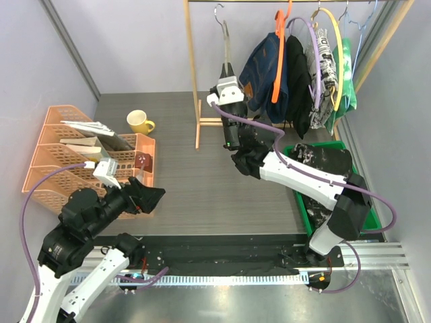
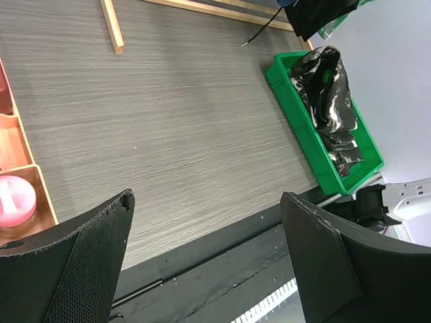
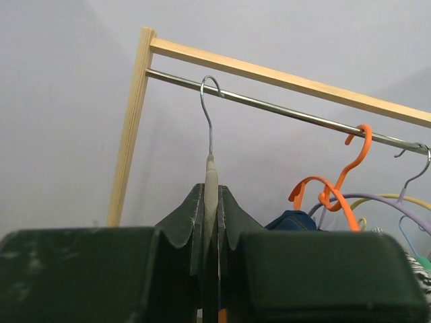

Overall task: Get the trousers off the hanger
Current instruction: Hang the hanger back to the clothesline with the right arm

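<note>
Grey bare hanger [image 3: 210, 171], just short of the rail [image 3: 289, 113], is pinched in the clenched jaws of the right gripper [image 3: 211, 205], probably to hang it back; marbled trousers [image 2: 330, 94] lie in the green bin [image 2: 300, 124], other trousers [image 1: 264, 64] hang alongside; left gripper [image 2: 209, 202] waits, jaws released
</note>
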`<state>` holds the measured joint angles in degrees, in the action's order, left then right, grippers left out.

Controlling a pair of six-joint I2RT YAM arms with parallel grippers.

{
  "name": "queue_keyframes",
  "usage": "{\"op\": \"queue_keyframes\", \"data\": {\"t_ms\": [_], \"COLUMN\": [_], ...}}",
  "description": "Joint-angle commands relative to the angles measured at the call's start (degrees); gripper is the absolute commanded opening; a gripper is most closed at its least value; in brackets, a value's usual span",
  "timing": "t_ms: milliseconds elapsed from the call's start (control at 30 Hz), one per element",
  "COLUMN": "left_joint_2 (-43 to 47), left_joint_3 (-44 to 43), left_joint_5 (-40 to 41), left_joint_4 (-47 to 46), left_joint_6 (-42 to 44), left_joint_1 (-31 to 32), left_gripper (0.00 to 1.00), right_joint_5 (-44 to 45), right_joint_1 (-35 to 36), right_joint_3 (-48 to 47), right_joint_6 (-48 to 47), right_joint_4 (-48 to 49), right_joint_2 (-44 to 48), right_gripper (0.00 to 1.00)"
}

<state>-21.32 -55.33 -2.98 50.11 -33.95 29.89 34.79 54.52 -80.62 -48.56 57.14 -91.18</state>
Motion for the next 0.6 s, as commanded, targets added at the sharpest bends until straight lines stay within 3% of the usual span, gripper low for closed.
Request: {"op": "queue_keyframes", "data": {"t_ms": [0,567], "left_joint_2": [-1.3,-1.7], "left_joint_3": [0.7,0.1], "left_joint_5": [1.1,2.5], "left_joint_4": [-3.4,-2.8], "left_joint_6": [1.2,2.6], "left_joint_1": [0.2,0.2], "left_gripper": [0.88,0.89], "right_joint_5": [-5.0,-7.6], "right_joint_1": [-1.7,-4.1], "right_joint_3": [-4.3,-9.0], "right_joint_6": [0.1,1.4], "right_joint_4": [4.8,3.0], "right_joint_2": [-2.1,-5.7], "right_gripper": [0.01,0.01]}}
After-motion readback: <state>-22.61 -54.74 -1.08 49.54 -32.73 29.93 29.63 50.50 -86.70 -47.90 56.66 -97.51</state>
